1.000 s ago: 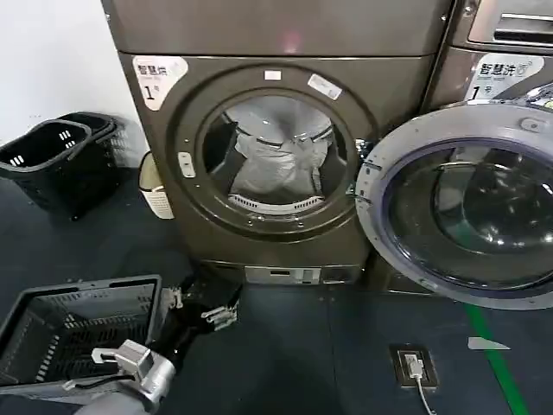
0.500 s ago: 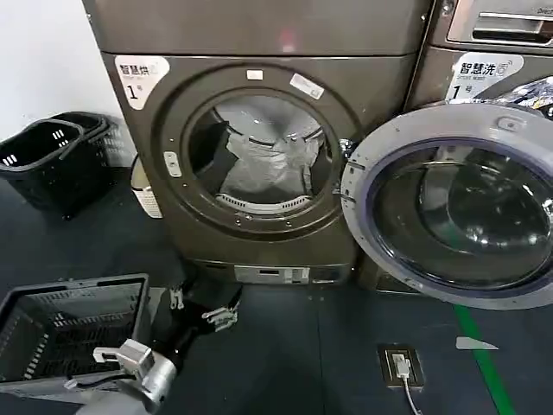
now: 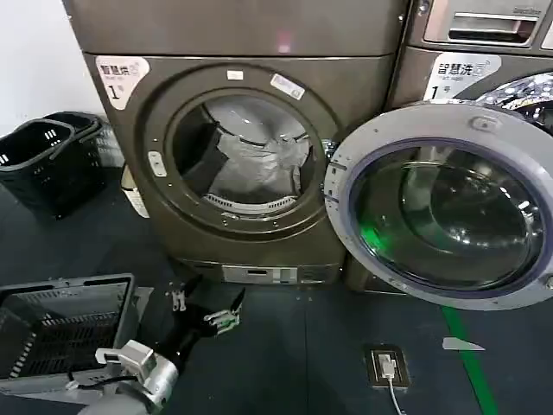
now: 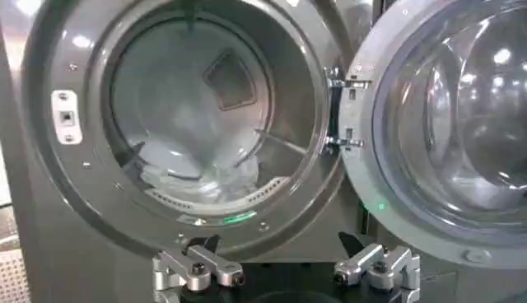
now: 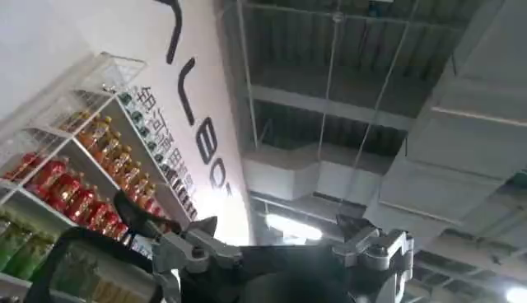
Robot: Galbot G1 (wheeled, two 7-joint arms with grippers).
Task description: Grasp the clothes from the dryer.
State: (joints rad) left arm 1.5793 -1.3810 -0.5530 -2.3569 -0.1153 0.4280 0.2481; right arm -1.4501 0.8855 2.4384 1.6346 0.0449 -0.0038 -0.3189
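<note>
We find the left end effector [image 3: 200, 304] wide open, low before the dryer [image 3: 251, 225]; clothes [image 3: 255, 164] lie in its drum.

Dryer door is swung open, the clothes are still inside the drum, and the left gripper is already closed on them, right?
Not quite. The door of the dryer is open and the clothes lie in the drum, but the left gripper is open and empty, low before the machine and apart from them. The head view shows the gap; the left wrist view shows its fingers spread.
</note>
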